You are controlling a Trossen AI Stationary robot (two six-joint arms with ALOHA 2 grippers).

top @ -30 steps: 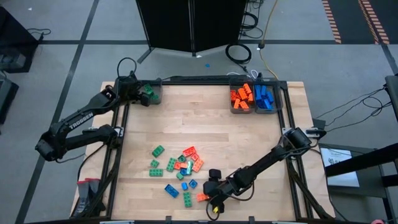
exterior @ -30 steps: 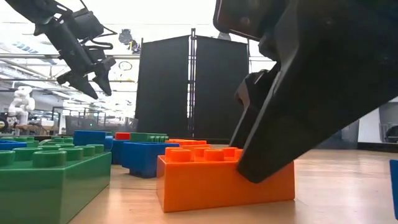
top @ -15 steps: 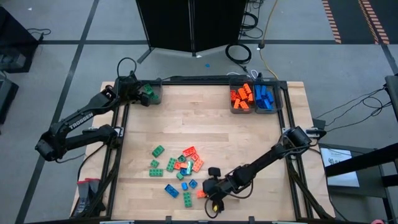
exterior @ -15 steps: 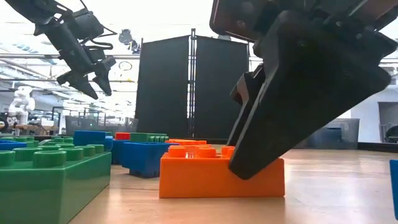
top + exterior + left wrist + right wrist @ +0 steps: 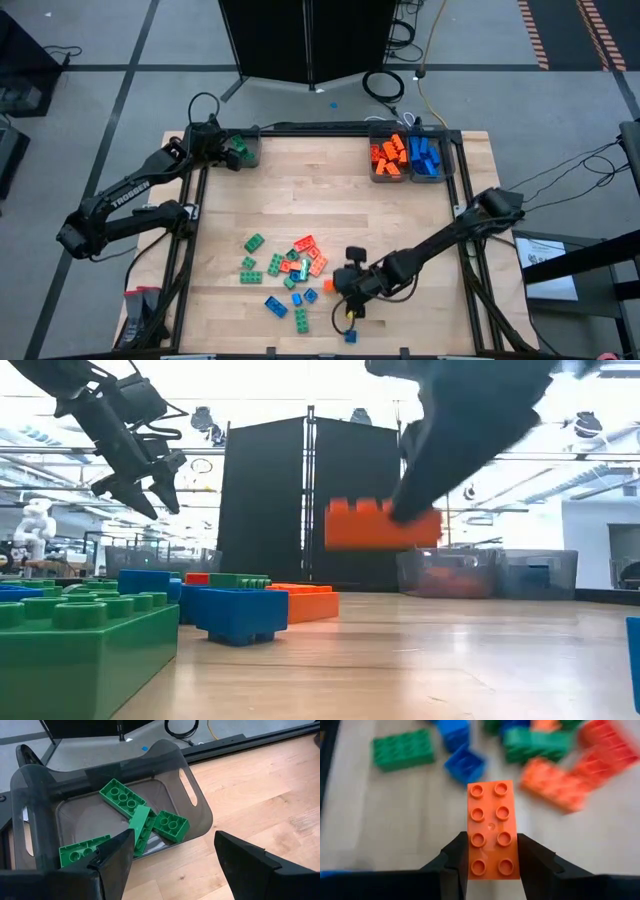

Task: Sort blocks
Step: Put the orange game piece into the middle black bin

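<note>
Up it comes: the right gripper [image 5: 492, 851], clenched on an orange block [image 5: 383, 526], has lifted it off the desk [image 5: 400, 230] beside the loose pile, seemingly well clear. Left gripper [image 5: 172, 852] hangs spread over the green bin [image 5: 197, 805].

Grey floor [image 5: 120, 60], black partition [image 5: 310, 500]

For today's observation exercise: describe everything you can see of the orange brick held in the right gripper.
The orange brick is a glossy plastic oblong with eight round studs in two rows of four. The right gripper clamps its long sides near one end, both fingers touching it. It hangs level, lifted clear of the wooden table, beside the heap of loose blocks.
</note>
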